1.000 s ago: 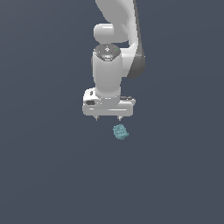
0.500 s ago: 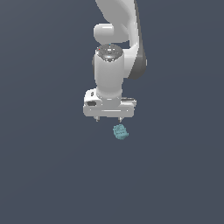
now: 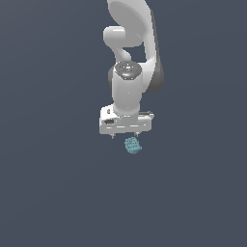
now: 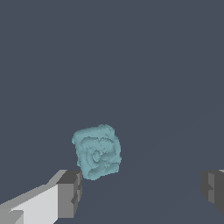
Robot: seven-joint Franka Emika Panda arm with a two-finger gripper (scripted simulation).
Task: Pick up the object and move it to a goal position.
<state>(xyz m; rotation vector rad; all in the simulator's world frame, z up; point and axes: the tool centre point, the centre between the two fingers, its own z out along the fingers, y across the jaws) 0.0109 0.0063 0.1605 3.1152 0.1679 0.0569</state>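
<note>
The object (image 3: 132,145) is a tiny pale teal, bumpy, roughly cube-shaped lump lying on the dark grey floor. In the exterior view my white gripper (image 3: 125,136) hangs just above it, pointing down, with only short finger stubs showing under the hand. In the wrist view the object (image 4: 96,151) lies below the gripper (image 4: 142,190), close to one dark finger pad (image 4: 70,192) and far from the other fingertip (image 4: 214,188). The jaws stand wide apart and hold nothing. The object is not between the pads; it sits just ahead of them.
Plain dark grey floor (image 3: 58,193) all around. The white arm (image 3: 132,43) rises above the hand in the exterior view. No goal marker shows.
The gripper has come down toward the object and shifted slightly to the exterior view's right. The object has not moved.
</note>
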